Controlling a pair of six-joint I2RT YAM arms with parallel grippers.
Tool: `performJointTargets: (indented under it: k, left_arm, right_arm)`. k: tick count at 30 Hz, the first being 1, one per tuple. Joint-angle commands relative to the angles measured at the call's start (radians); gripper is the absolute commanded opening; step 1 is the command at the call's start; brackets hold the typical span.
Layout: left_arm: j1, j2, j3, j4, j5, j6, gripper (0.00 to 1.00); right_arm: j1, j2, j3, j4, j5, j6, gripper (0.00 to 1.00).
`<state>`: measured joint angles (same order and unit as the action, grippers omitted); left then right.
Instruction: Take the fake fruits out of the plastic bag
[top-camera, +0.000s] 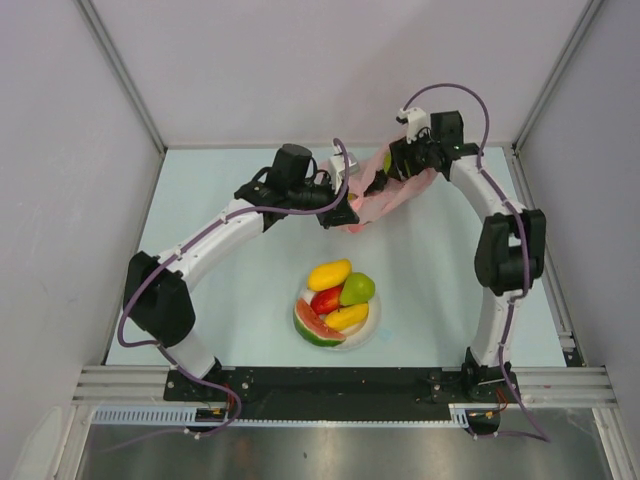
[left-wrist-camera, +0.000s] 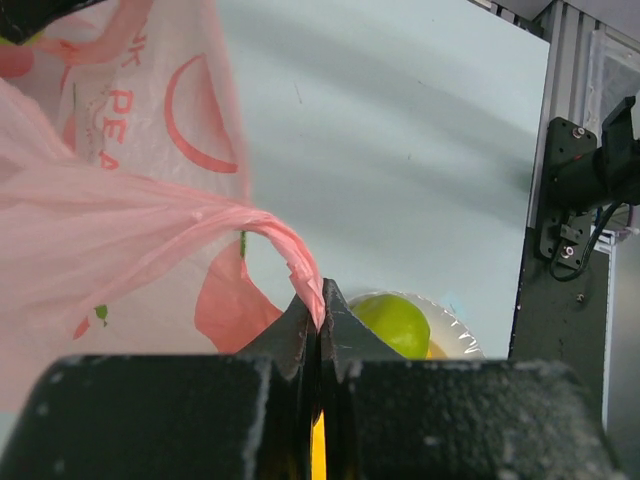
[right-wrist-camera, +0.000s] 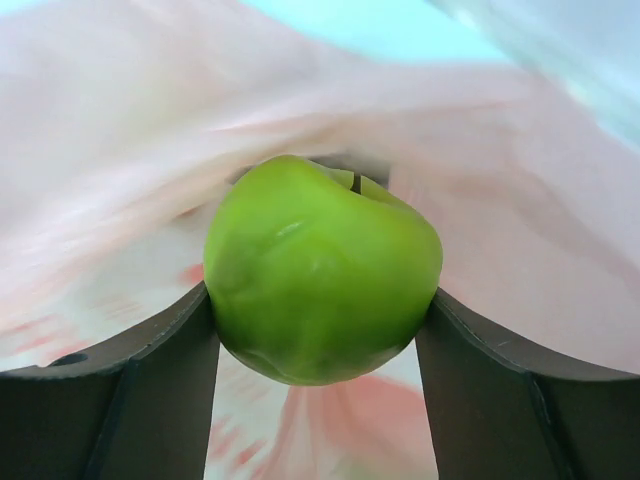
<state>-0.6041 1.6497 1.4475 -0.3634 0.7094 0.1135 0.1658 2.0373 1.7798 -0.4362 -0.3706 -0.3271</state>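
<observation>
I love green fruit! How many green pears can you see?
1. One green apple sits on the white plate; a green pear is held by the right gripper inside the pink bag. More may hide in the bag.

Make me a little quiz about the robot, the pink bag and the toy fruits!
1. True or false: the white bowl has no fruit in it.
2. What do the right fingers squeeze inside the pink bag? A) grapes B) a green pear C) a banana
3. Fill in: the left fingers pinch the bag's ____.
Key: 1 false, a watermelon slice and other fruits lie in it. 2 B. 3 handle.
</observation>
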Motion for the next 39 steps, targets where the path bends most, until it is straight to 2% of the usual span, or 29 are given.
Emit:
performJointTargets:
  k: [1,10,16,19,20,22,23,26,27,30,35,39]
  left_arm:
    - [-0.006,-0.008,0.017,0.057,0.010,-0.001,0.00]
    - [-0.005,-0.031,-0.004,0.077,-0.010,-0.005,0.00]
    - [0.007,-0.042,0.004,0.046,-0.039,0.028,0.00]
    - [0.015,-0.047,0.020,0.027,-0.027,0.048,0.00]
    - [0.017,-0.050,0.027,0.021,-0.024,0.057,0.00]
    - [0.017,-0.057,0.040,0.021,-0.015,0.061,0.00]
    - [0.018,-0.065,0.045,0.020,-0.010,0.060,0.00]
    - [0.020,-0.083,0.034,0.035,0.025,0.051,0.00]
    - [0.020,-0.103,0.021,0.044,0.031,0.051,0.00]
    - [0.020,-0.161,-0.051,0.096,0.038,0.034,0.00]
    - [0.020,-0.243,-0.182,0.176,0.058,-0.009,0.00]
    - [0.020,-0.283,-0.233,0.163,0.030,0.024,0.00]
  right_arm:
    - [0.012,-0.192,-0.077,0.010,-0.133,0.017,0.08]
    - [0.003,-0.370,-0.201,-0.116,-0.192,0.002,0.08]
    - [0.030,-0.578,-0.310,-0.257,-0.217,-0.088,0.07]
    - [0.122,-0.701,-0.420,-0.324,-0.157,-0.194,0.05]
    - [0.188,-0.727,-0.450,-0.341,-0.105,-0.245,0.00]
    - [0.274,-0.807,-0.506,-0.369,-0.050,-0.279,0.00]
    - [0.364,-0.834,-0.569,-0.368,0.002,-0.289,0.00]
    - [0.521,-0.914,-0.672,-0.322,0.117,-0.277,0.00]
    - [0.626,-0.927,-0.698,-0.311,0.145,-0.271,0.00]
    - [0.809,-0.957,-0.799,-0.277,0.245,-0.294,0.00]
    - [0.926,-0.948,-0.905,-0.230,0.300,-0.432,0.00]
    - [0.937,-0.991,-0.968,-0.128,0.283,-0.552,0.00]
